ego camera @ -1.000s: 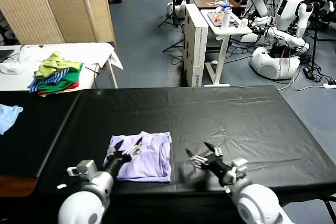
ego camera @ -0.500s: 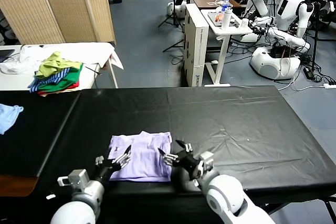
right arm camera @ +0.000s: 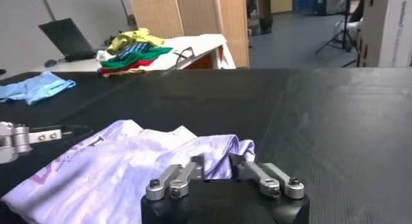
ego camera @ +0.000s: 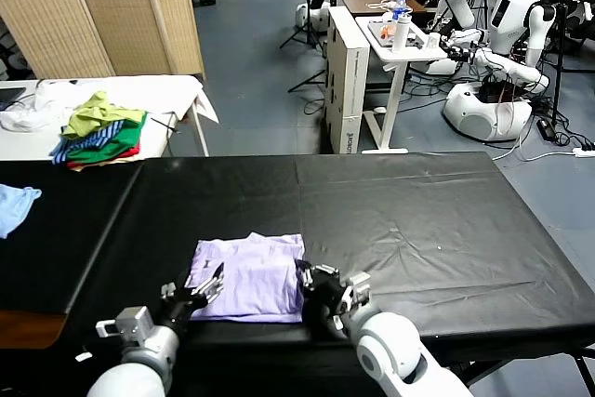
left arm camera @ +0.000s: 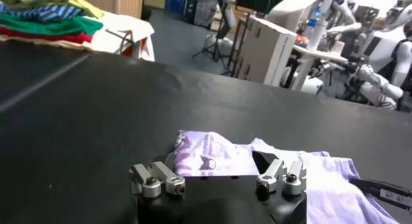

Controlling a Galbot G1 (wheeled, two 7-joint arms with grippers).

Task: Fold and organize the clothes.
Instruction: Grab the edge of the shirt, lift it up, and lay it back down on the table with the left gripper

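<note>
- The T-shirt [ego camera: 249,275] lies already folded down to a small lilac rectangle on the black worktop [ego camera: 418,220], near the front edge and a little toward the robot's left of the middle.
- The right claw [ego camera: 308,278] sits at the shirt's right front corner. In the right wrist view its fingers [right arm camera: 193,169] are closing with a bunched ridge of lilac cloth between them, so I judge it is about to pinch that corner.
- The left claw [ego camera: 206,284] is at the shirt's left front corner, fingers spread. In the left wrist view its tips stand just short of the printed edge of the cloth and hold nothing.
- Step in hand, as I read it: taking hold of the near edge for another fold. Neither corner is gripped yet.
- The next move calls for the left claw to ease forward onto its corner and shut on it, catching all layers rather than only the top one.
- After that both claws would need to lift together and level, carrying the near edge toward the far edge so the fold lands square.
- The fabric looks thin and limp, so a one-sided pull would likely drag the stack askew.
- A garment pile [ego camera: 100,129] and a blue cloth [ego camera: 17,204] lie well apart on the robot's left, outside this step.
</note>
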